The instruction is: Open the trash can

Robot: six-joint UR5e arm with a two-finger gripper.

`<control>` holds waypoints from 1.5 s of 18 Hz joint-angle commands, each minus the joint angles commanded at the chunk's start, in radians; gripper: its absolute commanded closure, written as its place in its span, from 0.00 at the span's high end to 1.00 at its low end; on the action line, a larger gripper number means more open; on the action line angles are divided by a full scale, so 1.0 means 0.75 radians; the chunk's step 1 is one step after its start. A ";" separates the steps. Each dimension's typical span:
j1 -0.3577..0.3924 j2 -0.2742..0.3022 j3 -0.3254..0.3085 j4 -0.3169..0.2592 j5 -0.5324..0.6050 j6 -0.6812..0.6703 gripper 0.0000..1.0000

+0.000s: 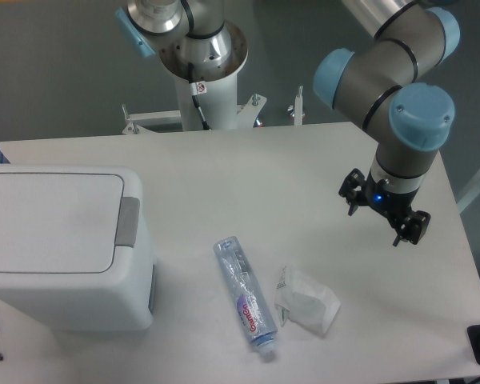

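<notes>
Camera view from above, starting at the near edge of the white table [224, 172]: a clear crushed plastic bottle with a purple label [246, 298] lies flat on its side, its length running from near to far, just right of the trash can's front right corner. A crumpled white paper wrapper [306, 301] rests just beside the bottle on its right, close to it but whether they touch cannot be told.

Left of both sits the large boxy white plastic trash can with rounded corners [64, 248], at the table's left edge. Its flat white lid [52, 222] lies shut, and the grey rectangular push-button strip [129, 221] runs along the lid's right side, facing the bottle.

Farther back and well to the right of the trash can, the black two-finger gripper [382, 218] hangs over bare tabletop, its fingers spread apart with nothing between them. It is well apart from the trash can, with the bottle and wrapper lying in the stretch between. Above it rises the grey arm with pale blue joint caps [400, 80].

Beyond the table's far edge stands the arm's white and silver base column [202, 60].
</notes>
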 joint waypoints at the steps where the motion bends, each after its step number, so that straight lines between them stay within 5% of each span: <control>1: -0.002 0.004 0.002 0.000 -0.002 -0.047 1.00; 13: -0.045 0.059 0.022 -0.008 -0.172 -0.542 1.00; 15: -0.112 0.078 0.037 -0.020 -0.178 -0.650 1.00; 23: -0.237 0.131 0.165 -0.233 -0.264 -0.972 1.00; 27: -0.299 0.153 0.178 -0.231 -0.315 -1.111 1.00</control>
